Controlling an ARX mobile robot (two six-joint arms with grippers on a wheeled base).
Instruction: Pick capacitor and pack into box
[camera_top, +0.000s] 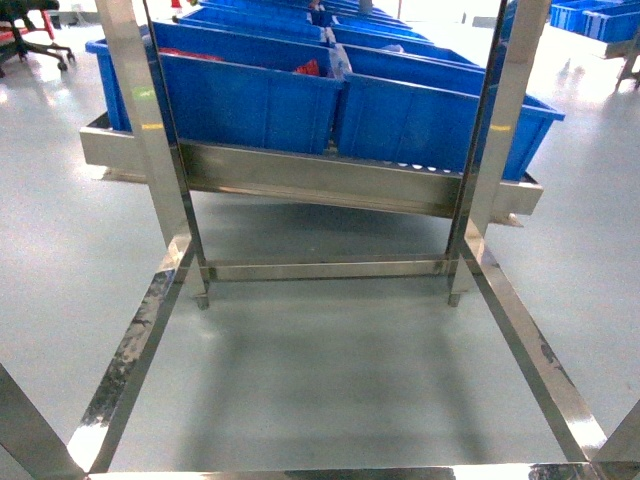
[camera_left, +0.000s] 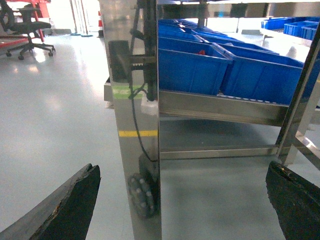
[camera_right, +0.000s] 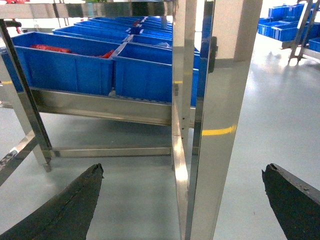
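Grey glossy workshop floor (camera_top: 320, 370), reflective, extending under a stainless steel rack frame (camera_top: 170, 250) with polished uprights and a low crossbar.

Large blue plastic bins (camera_top: 250, 100): set in rows on a separate low steel platform beyond the rack, ahead of and lower than both grippers. Red-orange contents show inside one bin (camera_right: 50, 48); too small to identify as capacitors.

Left gripper (camera_left: 185, 205): black fingers spread wide, nothing between them; a steel upright (camera_left: 135, 125) with yellow and green tape bands stands directly ahead of it.

Right gripper (camera_right: 182, 200): fingers likewise wide apart, empty; another steel upright (camera_right: 210, 125) rises straight in front.

Capacitor: not identifiable in any view. Pink tub: not in view.

Step in hand, by judgement: approach or search; nothing picked yet. Next move calls for bringing an arm over the bins to locate the small orange-red cylinder, and finding the tub.

Obstructions: rack uprights and crossbar sit between both grippers and the bins.

Also present: black office chair (camera_left: 27, 30), far left of the left gripper.
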